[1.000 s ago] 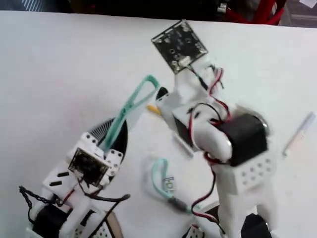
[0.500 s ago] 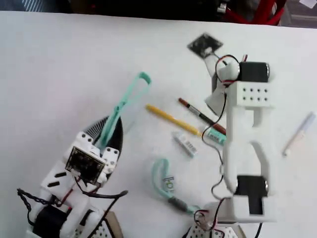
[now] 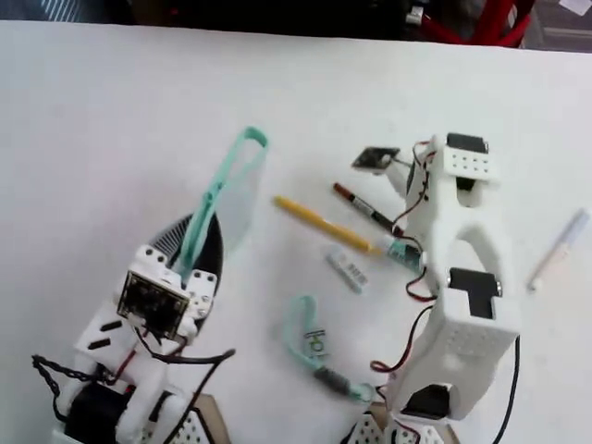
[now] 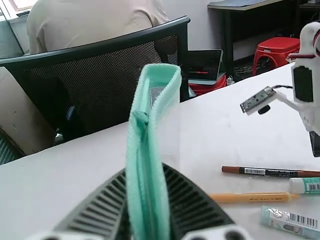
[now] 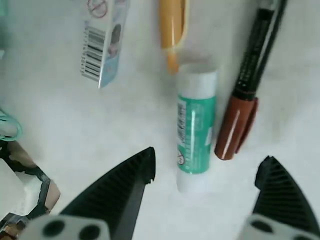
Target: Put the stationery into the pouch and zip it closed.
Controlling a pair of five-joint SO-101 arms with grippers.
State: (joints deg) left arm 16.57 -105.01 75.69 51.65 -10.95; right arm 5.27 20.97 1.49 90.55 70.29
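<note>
The table is white. The pouch is held on edge by the left gripper, whose black fingers are pinched on its lower end from both sides. Its long axis is seen rising from the gripper towards the far side of the table, with the teal zip edge turned up and looped over at the free end. Whether anything lies in the pouch cannot be told.

The rest of the stationery lies loose on the table, between the arms. The yellow pen and the brown pen are laid slantwise, roughly parallel and near each other. The glue stick is set just at the near tip of the yellow pen, beside the brown pen's cap, its long axis running in between the spread fingers of the right gripper, which are clear of it on both sides. A packet lies just beside the yellow pen.

A teal strap lies nearer the arms' bases. A white pen lies well apart, at the right edge.
</note>
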